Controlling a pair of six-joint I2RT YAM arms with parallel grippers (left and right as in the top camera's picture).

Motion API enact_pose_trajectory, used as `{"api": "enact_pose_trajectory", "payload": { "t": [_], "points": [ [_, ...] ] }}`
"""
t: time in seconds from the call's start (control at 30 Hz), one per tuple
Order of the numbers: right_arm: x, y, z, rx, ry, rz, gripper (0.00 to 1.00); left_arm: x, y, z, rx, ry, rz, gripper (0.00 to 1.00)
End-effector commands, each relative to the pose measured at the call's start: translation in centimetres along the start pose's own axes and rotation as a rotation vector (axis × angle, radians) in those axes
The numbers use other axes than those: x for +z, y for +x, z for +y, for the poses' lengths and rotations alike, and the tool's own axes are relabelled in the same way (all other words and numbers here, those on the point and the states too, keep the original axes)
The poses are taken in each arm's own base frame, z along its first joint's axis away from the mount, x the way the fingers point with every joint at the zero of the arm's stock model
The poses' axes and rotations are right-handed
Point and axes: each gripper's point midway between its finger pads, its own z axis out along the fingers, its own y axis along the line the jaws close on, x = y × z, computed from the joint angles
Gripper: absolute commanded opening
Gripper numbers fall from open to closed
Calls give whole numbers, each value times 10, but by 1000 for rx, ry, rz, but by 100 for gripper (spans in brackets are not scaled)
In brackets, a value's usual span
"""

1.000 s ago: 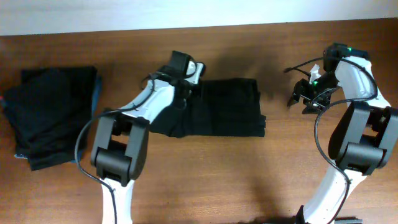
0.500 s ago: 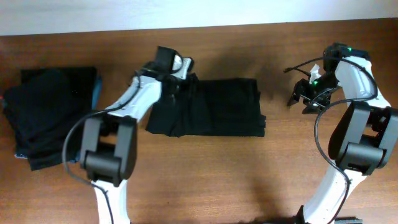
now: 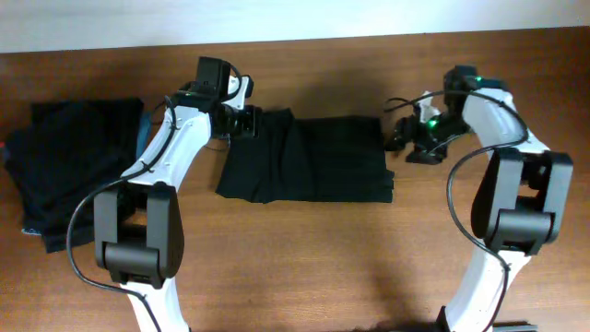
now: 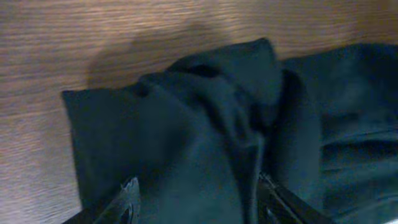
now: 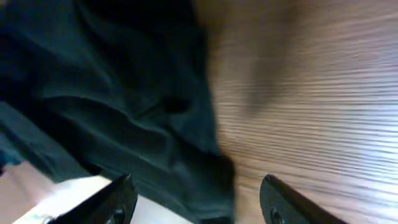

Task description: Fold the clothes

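Wooden table [image 3: 304,258] has the black garment [image 3: 313,171] lying in the middle, folded stack [image 3: 78,171] off left, and with left gripper [image 3: 245,123] and right gripper [image 3: 402,138] both spread and empty at its ends, a grab on that bunched left edge could fold crooked.

One black garment [image 3: 313,171] lies flat near the middle of the table [image 3: 369,267], folded into a rough rectangle, its ten o'clock corner bunched into soft ridges. At nine o'clock sits a dark stack [image 3: 78,175] of folded pieces, slightly skewed, a teal-blue edge [image 3: 143,138] showing on its three o'clock side.
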Motion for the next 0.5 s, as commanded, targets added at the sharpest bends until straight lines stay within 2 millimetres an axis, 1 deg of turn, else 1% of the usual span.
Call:
{"api": "enact_pose_trajectory", "payload": {
  "t": [0.0, 0.1, 0.13, 0.2, 0.27, 0.33, 0.4, 0.43, 0.47],
  "points": [
    [23, 11, 11, 67, -92, 25, 69, -8, 3, 14, 12, -93, 12, 63],
    [41, 16, 13, 82, -134, 24, 69, -9, 13, 25, 2, -154, 48, 63],
    [50, 18, 12, 85, -135, 18, 69, -8, 17, 26, -1, -154, 60, 63],
    [59, 20, 13, 71, -137, 13, 69, -8, 19, 26, -3, -155, 69, 63],
    [65, 19, 19, 53, -139, 3, 69, -8, 19, 26, -2, -155, 68, 63],
    [71, 17, 29, 43, -137, -7, 69, -8, 19, 26, -2, -155, 69, 63],
    [74, 16, 31, 42, -125, -14, 64, -8, 20, 26, -3, -156, 71, 63],
    [76, 15, 28, 63, -96, -21, 53, -8, 21, 26, -3, -156, 74, 63],
    [76, 14, 25, 78, -79, -25, 49, -8, 22, 27, -4, -156, 78, 63]
  ]
}}
